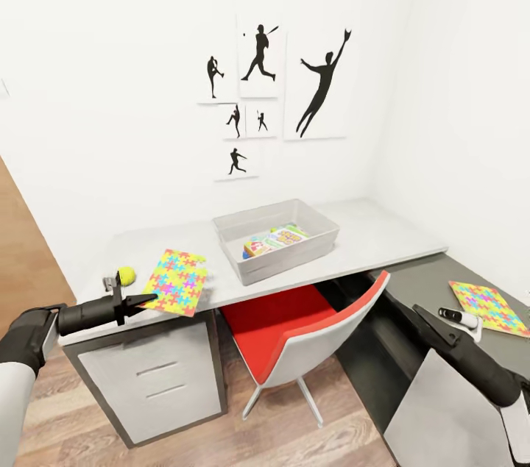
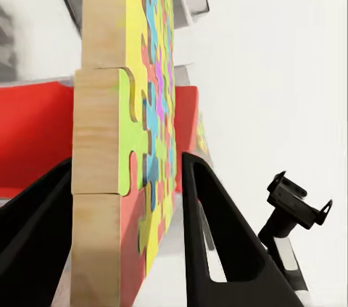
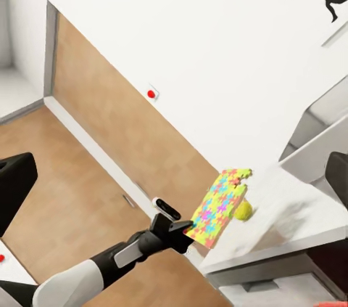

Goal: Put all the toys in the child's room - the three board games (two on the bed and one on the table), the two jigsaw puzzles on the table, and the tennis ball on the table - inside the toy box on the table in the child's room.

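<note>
Your box (image 1: 276,240), part-filled, sits mid-desk (image 1: 383,232), and your left claw (image 1: 144,299) pinches the near puzzle (image 1: 177,281) by its edge, tilted up beside the ball (image 1: 126,275), a grip the left wrist view confirms, while whether the right claw (image 1: 422,315) is spread I cannot tell.

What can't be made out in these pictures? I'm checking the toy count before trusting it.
- Toy box, head view: its near wall hides part of the contents; the colourful items inside are too small to identify.
- Left tool, head view: too small to tell whether its fingers press the jigsaw puzzle; left wrist view shows them either side of it.
- Right tool, head view: its tip is dark against the desk.
- Second puzzle: cut by the edge.
</note>
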